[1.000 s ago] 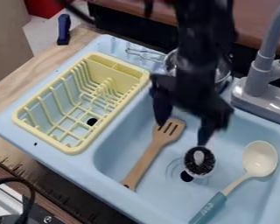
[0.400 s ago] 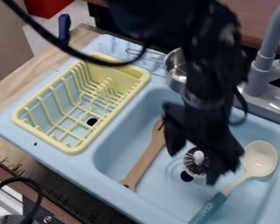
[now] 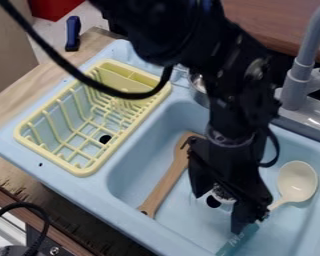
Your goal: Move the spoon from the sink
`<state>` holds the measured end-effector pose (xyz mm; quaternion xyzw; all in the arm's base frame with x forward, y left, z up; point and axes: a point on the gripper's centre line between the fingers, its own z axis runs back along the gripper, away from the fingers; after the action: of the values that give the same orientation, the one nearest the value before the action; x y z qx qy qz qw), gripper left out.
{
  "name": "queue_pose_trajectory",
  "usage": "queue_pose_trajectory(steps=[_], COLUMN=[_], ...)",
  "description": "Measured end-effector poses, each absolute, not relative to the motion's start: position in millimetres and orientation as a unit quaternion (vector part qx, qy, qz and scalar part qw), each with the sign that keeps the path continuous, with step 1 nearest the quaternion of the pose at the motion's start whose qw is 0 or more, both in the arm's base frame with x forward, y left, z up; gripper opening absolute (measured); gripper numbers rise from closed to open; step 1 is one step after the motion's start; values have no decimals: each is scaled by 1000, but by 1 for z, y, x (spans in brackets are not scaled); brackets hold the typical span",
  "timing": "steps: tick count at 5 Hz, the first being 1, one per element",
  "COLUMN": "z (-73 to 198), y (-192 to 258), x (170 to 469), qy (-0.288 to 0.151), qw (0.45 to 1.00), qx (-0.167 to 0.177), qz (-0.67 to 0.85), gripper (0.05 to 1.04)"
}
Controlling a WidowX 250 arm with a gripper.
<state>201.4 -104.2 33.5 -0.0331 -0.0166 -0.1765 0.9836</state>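
One cream spoon (image 3: 297,181) lies beside the claw, which is down around the black scrub brush, its teal handle (image 3: 237,243) near one fingertip (image 3: 239,225).

The one camera view looks from above at a steep slant down onto the light blue sink unit (image 3: 69,180), facing across it toward the grey faucet (image 3: 296,82) at the right edge. It sits close enough that the sink unit spans most of the view and runs past the bottom and right edges, while the yellow dish rack (image 3: 52,153) fits whole at left, with part of the wooden counter (image 3: 12,112) beyond.
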Motion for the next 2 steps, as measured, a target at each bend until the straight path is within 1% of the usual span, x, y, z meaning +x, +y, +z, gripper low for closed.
queue_pose_trajectory(steps=[1, 2], z=[27, 13], y=[-107, -111], x=[197, 193], qy=[-31, -45], qw=[984, 982], qx=[-28, -40], qz=[-172, -180], gripper=[997, 997])
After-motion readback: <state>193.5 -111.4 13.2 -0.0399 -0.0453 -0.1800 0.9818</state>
